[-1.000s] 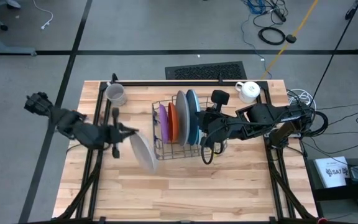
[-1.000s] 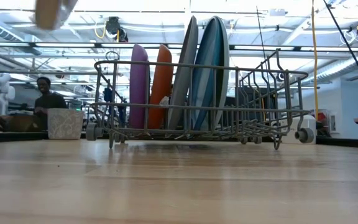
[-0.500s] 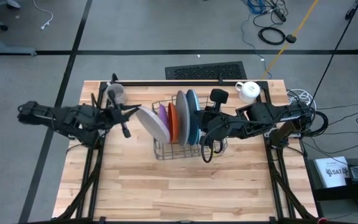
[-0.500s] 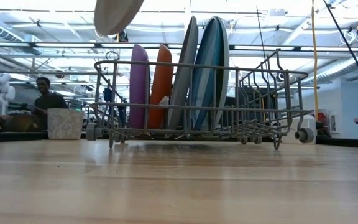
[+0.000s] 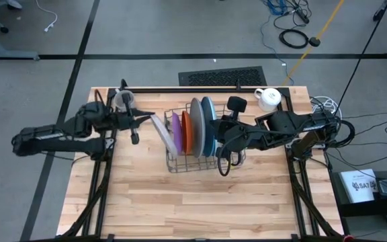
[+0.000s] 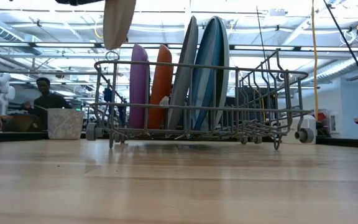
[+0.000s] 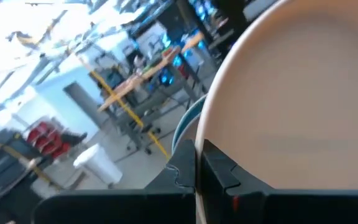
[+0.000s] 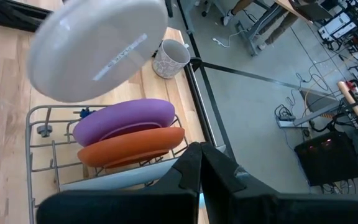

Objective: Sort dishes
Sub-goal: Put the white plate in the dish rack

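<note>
My left gripper (image 5: 142,120) is shut on a whitish-grey plate (image 5: 161,133) and holds it in the air over the left end of the wire dish rack (image 5: 174,165). In the rack stand on edge a purple plate (image 6: 138,87), an orange plate (image 6: 161,87), a large whitish-grey plate (image 6: 188,68) and blue plates (image 6: 210,68). My right gripper (image 5: 215,132) is shut at the right side of the blue plates (image 5: 209,124), above the rack. My left gripper pinches the whitish-grey plate's rim (image 7: 201,134) between its two fingers, coming level from the table's left. The plate is lifted clear above the rack, steeply tilted, almost on edge (image 6: 118,22). My right gripper is shut by the blue plate's top rim; its own fingers (image 8: 213,168) hide the spot, and I cannot tell whether it touches.
A grey mug (image 5: 123,101) stands at the far left, close behind my left gripper. A white mug (image 5: 269,98) stands at the far right. The rack's right end (image 6: 272,93) holds no plates. People sit beyond the table (image 6: 42,99).
My left gripper has swung from the rack's near left toward the far edge and the rack, carrying the whitish-grey plate. The plate has risen over the rack's left end and tipped from a flatter slant to nearly on edge.
</note>
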Motion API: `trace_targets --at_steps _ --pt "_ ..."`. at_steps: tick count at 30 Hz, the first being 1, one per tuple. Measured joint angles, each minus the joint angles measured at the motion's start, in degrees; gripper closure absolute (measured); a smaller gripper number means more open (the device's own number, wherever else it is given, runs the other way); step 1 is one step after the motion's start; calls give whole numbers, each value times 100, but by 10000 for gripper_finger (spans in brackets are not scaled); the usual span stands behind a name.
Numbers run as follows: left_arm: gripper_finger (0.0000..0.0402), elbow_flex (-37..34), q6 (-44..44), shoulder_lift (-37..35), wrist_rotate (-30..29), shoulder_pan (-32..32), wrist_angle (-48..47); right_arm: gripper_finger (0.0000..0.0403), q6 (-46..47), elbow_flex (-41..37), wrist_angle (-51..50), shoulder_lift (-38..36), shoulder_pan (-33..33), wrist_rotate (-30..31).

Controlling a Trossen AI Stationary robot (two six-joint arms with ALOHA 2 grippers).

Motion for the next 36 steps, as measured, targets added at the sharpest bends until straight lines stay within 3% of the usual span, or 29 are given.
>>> trace_targets --at_steps 7,18,26,36 --pt "402 -475 556 108 1290 1211 326 403 -2 0 29 0 0 0" --pt "401 -486 743 821 3119 2767 1024 403 22 0 39 0 0 0" --pt "401 -486 685 1895 4352 3206 2139 403 125 0 42 0 0 0" --pt "401 -486 619 3055 5119 3411 2854 403 221 0 40 0 -7 0"
